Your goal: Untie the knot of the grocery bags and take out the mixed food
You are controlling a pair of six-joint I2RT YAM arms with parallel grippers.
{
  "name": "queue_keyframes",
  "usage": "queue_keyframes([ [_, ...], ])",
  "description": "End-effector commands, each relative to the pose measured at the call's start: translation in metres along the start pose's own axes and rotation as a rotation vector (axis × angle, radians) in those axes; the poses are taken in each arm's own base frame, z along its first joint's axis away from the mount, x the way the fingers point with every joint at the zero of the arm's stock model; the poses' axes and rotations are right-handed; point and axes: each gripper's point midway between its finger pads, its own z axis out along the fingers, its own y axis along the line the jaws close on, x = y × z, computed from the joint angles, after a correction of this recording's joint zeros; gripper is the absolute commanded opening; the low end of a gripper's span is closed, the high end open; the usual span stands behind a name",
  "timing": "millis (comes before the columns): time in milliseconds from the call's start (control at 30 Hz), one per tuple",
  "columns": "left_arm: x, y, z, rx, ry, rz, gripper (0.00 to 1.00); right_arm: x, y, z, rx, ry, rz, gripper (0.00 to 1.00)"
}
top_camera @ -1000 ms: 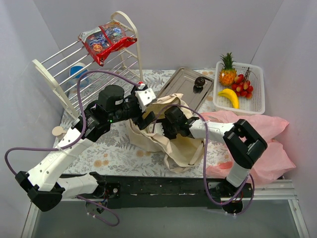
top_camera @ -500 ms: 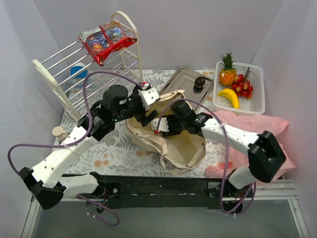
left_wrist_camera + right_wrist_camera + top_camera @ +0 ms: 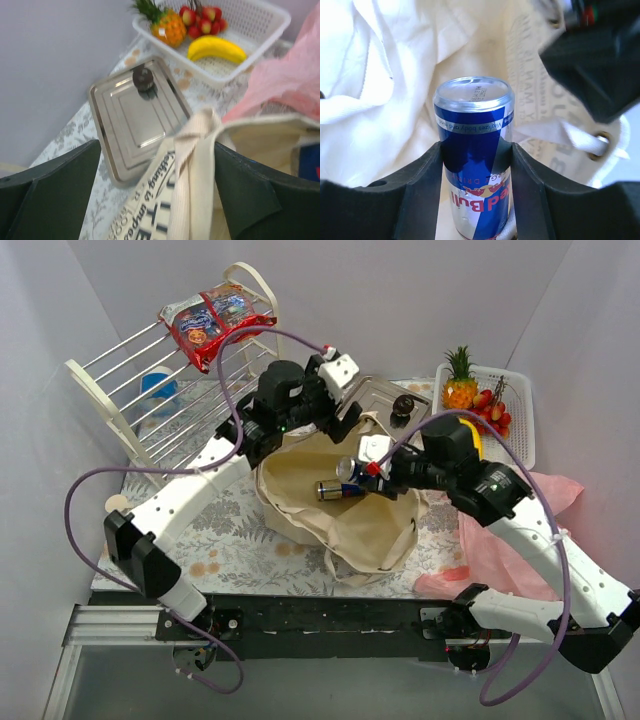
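The beige canvas tote (image 3: 372, 532) lies open mid-table, with one blue drink can (image 3: 329, 490) lying inside it. My right gripper (image 3: 360, 474) is shut on a second blue can (image 3: 473, 150), which it holds upright over the tote's mouth (image 3: 370, 75). At the tote's far rim my left gripper (image 3: 345, 420) stands open. The tote's strap (image 3: 195, 165) hangs between its fingers and rests against the right one. The pink plastic bag (image 3: 545, 495) lies crumpled at the right. The pineapple (image 3: 459, 386), banana (image 3: 463, 436) and red fruits (image 3: 491, 411) sit in the basket. Snack packets (image 3: 212, 320) lie on the rack.
A white slotted basket (image 3: 521, 446) stands at the back right. A steel tray with a dark round item on it lies behind the tote. The white wire rack (image 3: 130, 380) fills the back left, with a blue-and-white tub (image 3: 155, 388) beneath it.
My right gripper has risen out of the tote with a can in its grip. The left arm swung up and back to the tote's far rim. A second can now shows inside.
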Motion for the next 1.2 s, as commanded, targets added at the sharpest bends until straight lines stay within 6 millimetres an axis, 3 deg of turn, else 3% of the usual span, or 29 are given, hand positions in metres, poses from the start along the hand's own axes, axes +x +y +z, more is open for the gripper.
queue_keyframes([
  [0,-0.089,0.032,-0.019,-0.050,-0.181,-0.127,0.94,-0.077,-0.034,-0.048,0.111,-0.172,-0.149,0.01],
  [33,-0.118,0.049,-0.040,-0.069,-0.222,-0.142,0.95,-0.085,-0.040,-0.057,0.136,-0.183,-0.288,0.01],
  [67,-0.121,0.046,-0.040,-0.008,-0.224,-0.173,0.98,-0.094,-0.045,-0.064,0.158,-0.203,-0.373,0.01],
  [133,-0.139,0.051,-0.063,0.046,-0.244,-0.258,0.98,-0.106,-0.054,-0.075,0.223,-0.221,-0.534,0.01],
  [167,-0.137,0.066,-0.072,0.039,-0.240,-0.291,0.98,-0.109,-0.062,-0.075,0.267,-0.212,-0.686,0.01],
  [233,-0.132,0.055,-0.084,0.141,-0.212,-0.362,0.98,-0.114,-0.071,-0.081,0.345,-0.191,-0.895,0.01],
  [267,-0.122,0.060,-0.087,0.152,-0.190,-0.390,0.98,-0.111,-0.075,-0.072,0.398,-0.167,-1.098,0.01],
  [367,-0.104,0.045,-0.095,0.289,-0.134,-0.521,0.98,-0.113,-0.073,-0.064,0.477,-0.146,-1.415,0.01],
  [400,-0.102,0.030,-0.101,0.394,-0.122,-0.550,0.98,-0.112,-0.073,-0.057,0.493,-0.156,-1.452,0.01],
  [533,-0.089,0.009,-0.110,0.544,-0.096,-0.644,0.98,-0.113,-0.073,-0.035,0.453,-0.183,-1.522,0.01],
  [600,-0.073,0.003,-0.107,0.574,-0.058,-0.701,0.98,-0.125,-0.071,-0.034,0.497,-0.231,-1.595,0.01],
  [733,-0.066,-0.012,-0.112,0.715,-0.015,-0.786,0.98,-0.138,-0.064,-0.026,0.478,-0.317,-1.664,0.01],
  [933,-0.057,-0.020,-0.111,0.842,0.031,-0.871,0.98,-0.135,-0.054,-0.014,0.387,-0.360,-1.693,0.01],
  [1167,-0.043,-0.015,-0.096,0.865,0.062,-0.914,0.98,-0.138,-0.050,-0.008,0.360,-0.396,-1.719,0.01],
])
